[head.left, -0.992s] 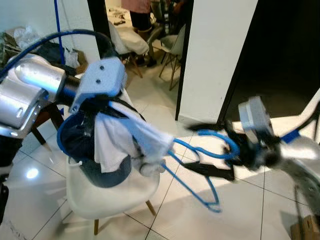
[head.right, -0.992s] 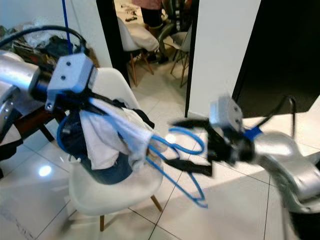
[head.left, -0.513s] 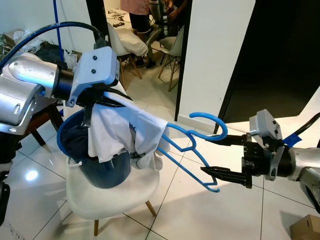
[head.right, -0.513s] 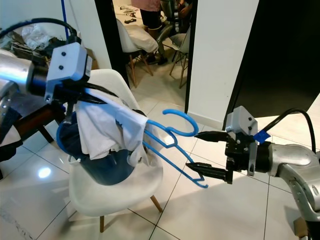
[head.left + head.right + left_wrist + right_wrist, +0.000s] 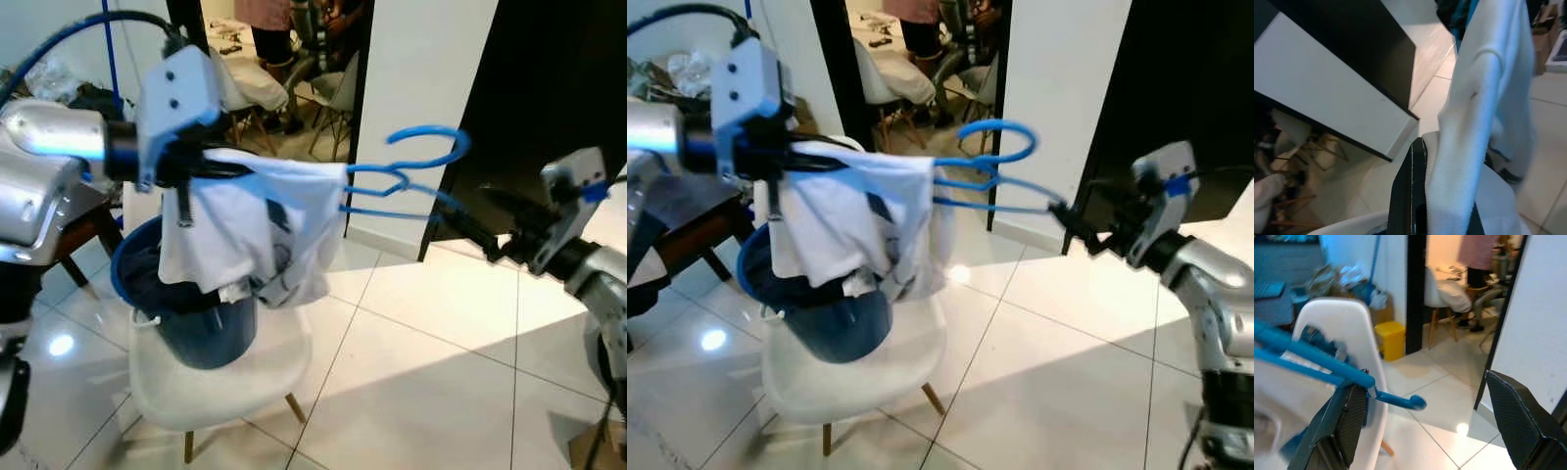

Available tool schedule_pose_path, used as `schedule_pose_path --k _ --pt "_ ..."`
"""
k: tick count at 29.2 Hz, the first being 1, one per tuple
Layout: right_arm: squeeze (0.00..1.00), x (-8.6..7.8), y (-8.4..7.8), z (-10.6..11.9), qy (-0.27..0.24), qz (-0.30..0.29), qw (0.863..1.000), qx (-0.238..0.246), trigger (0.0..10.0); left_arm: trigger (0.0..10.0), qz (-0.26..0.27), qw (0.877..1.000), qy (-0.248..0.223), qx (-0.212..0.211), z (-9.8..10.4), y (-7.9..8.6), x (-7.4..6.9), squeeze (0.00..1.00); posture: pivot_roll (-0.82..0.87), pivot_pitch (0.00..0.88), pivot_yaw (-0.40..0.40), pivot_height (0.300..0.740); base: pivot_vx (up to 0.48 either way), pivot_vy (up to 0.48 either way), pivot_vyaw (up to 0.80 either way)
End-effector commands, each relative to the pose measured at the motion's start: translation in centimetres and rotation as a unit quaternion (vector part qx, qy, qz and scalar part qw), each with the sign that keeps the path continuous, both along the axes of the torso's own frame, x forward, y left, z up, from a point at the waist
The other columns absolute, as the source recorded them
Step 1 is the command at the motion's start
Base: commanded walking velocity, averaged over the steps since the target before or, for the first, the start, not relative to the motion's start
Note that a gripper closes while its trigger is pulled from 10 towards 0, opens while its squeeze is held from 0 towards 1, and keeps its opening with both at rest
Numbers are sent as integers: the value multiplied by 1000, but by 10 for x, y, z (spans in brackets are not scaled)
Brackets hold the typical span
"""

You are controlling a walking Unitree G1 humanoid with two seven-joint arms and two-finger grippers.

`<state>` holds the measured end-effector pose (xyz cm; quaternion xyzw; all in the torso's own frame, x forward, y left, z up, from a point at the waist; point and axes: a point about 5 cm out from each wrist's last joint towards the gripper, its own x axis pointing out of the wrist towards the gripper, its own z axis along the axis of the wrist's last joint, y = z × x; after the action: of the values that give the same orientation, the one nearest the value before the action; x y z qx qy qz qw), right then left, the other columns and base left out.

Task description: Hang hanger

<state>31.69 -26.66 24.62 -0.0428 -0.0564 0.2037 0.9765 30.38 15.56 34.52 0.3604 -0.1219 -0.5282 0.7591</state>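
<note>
A blue plastic hanger (image 5: 407, 176) carries a white garment (image 5: 255, 230) and is held about level, high above a white chair (image 5: 225, 377). Its hook (image 5: 1004, 137) points toward the white wall. My left gripper (image 5: 201, 166) is shut on the hanger's near shoulder under the cloth; in the left wrist view a black finger (image 5: 1410, 196) lies against the white garment (image 5: 1474, 122). My right gripper (image 5: 1073, 217) is open at the hanger's far end. In the right wrist view the hanger's blue tip (image 5: 1413, 403) lies beside one finger (image 5: 1347, 426), and the other finger (image 5: 1513, 421) stands well apart.
A blue tub of clothes (image 5: 186, 318) sits on the white chair. A white wall section (image 5: 411, 88) and a dark opening (image 5: 549, 88) stand behind the hanger. A person and more chairs (image 5: 333, 83) are in the far room. A cardboard box (image 5: 600, 446) lies at bottom right.
The left arm has lifted the hanger from a downward tilt to level and higher. The right gripper moved sideways at about the same height and now sits at the hanger's far tip.
</note>
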Motion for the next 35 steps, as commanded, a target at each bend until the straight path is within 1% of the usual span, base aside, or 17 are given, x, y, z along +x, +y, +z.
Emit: schedule_pose_path --k 1,6,10,12,16,18,24,25,26,27,29,30,31,32,33,34,35 --pt "0 2 -7 -6 12 -36 999 14 10000 10000 -26 1000 9 -7 -3 -8 -4 0 16 0 31 740 -296 0 -788" --pt "0 5 -3 -11 26 -44 998 31 10000 10000 -44 999 16 -24 -9 -18 -6 0 14 0 32 740 -290 0 -795" --pt "0 7 3 -14 24 -46 998 37 10000 10000 -66 997 21 -37 -12 -29 -9 0 9 0 35 740 -292 0 -800" --pt "0 8 3 -14 23 -49 998 37 10000 10000 -71 996 23 -40 -12 -31 -10 0 9 0 35 740 -291 0 -800" --pt "0 12 0 -14 24 -72 996 37 10000 10000 -78 995 29 -47 -12 -35 -12 0 9 0 36 740 -289 0 -800" --pt "0 14 -5 -15 26 -95 995 35 10000 10000 -80 995 31 -52 -13 -38 -12 0 7 0 36 740 -289 0 -800" --pt "0 13 -5 -15 24 -90 995 45 10000 10000 -78 994 33 -64 -15 -42 -12 0 4 0 36 740 -277 0 -800" --pt "0 11 -1 -14 24 -70 996 49 10000 10000 -74 994 32 -69 -15 -43 -11 0 1 0 36 740 -259 0 -800" --pt "0 11 -1 -14 24 -70 996 49 10000 10000 -74 994 32 -69 -15 -43 -11 0 1 0 36 740 -259 0 -800" --pt "0 6 8 -14 24 -24 999 42 10000 10000 -67 994 29 -77 -16 -44 -9 0 0 0 36 740 0 0 -800" --pt "0 6 8 -14 24 -24 999 42 10000 10000 -67 994 29 -77 -16 -44 -9 0 0 0 36 740 0 0 -800" --pt "0 -1 20 -14 26 34 999 27 10000 10000 -55 994 26 -89 -15 -45 -5 0 0 0 36 740 0 0 -800" --pt "0 -10 30 -16 30 91 995 10 10000 10000 -36 994 20 -105 -13 -46 1 0 -2 0 35 740 0 0 -800" --pt "0 -10 30 -16 30 91 995 10 10000 10000 -36 994 20 -105 -13 -46 1 0 -2 0 35 740 0 0 -800" --pt "0 -17 38 -18 35 130 991 0 10000 10000 -17 992 15 -120 -12 -46 7 0 -3 0 35 740 0 0 -800" --pt "0 -17 38 -18 35 130 991 0 10000 10000 -17 992 15 -120 -12 -46 7 0 -3 0 35 740 0 0 -800" --pt "0 -22 43 -19 39 158 987 -2 10000 10000 4 991 11 -135 -10 -45 12 0 -5 0 35 740 0 0 -800"
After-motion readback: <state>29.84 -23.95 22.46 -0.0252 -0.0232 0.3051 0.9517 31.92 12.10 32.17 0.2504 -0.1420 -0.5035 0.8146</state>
